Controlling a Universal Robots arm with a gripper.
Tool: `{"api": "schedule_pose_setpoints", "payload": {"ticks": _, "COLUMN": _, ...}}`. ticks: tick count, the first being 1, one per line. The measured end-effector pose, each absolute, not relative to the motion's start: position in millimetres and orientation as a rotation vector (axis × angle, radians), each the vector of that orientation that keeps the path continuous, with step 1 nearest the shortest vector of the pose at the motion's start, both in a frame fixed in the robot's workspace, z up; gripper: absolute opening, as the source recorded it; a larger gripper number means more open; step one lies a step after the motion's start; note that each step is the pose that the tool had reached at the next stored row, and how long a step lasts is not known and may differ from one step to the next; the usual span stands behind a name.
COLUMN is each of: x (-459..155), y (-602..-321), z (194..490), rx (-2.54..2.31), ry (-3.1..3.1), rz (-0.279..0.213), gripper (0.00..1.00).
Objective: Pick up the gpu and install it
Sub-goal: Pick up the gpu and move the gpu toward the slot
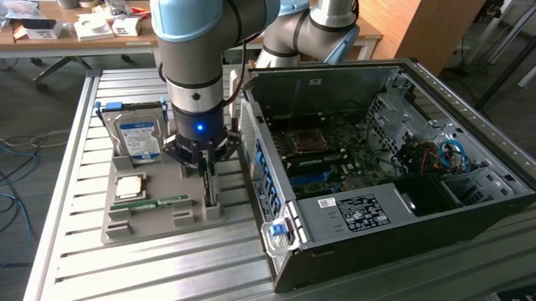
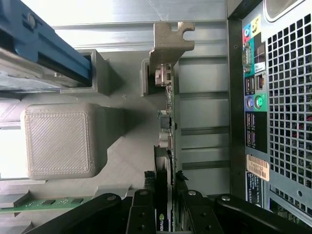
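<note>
A: So, where's the gpu sitting right now? Hard to spot under the arm.

B: Yeah, it's edge-on in the exterior view, just a thin dark strip standing upright in a slot of the grey holder on the table. The arm comes straight down on top of it. Wrist view is way better: you look along the card's edge, with the silver bracket at the far end, up against the holder's end post.

A: And the jaws? Apart or on it?

B: Clamped on the gpu, far as I can see. Black fingers sit tight against both faces of the card, around its middle. The card is in its slot, not lifted clear.

A: What else is around?

B: Going by the exterior view, with the gpu as the middle of the dial:
- The hard drive with the blue label stands at about 10 o'clock.
- A square silver chip is at 9.
- The memory stick lies flat between 8 and 9.

All three share that holder. The open case is at 3 o'clock, just beside the holder, motherboard showing. In the wrist view its rear ports run alongside the card, near but apart.
</note>
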State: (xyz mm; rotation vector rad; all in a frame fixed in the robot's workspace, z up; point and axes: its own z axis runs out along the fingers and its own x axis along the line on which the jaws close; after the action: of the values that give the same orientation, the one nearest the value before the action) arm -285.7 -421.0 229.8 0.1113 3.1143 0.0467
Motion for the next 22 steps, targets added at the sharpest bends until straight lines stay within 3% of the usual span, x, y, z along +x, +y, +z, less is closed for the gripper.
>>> {"api": "schedule_pose_setpoints", "payload": {"ticks": 11, "x": -285.6, "y": -421.0, "z": 240.9, "rx": 0.111, "ry": 3.114, "rz": 0.047, "gripper": 0.26}}
{"api": "schedule_pose_setpoints", "payload": {"ticks": 22, "x": -285.6, "y": -421.0, "z": 282.3, "rx": 0.111, "ry": 3.114, "rz": 0.047, "gripper": 0.26}}
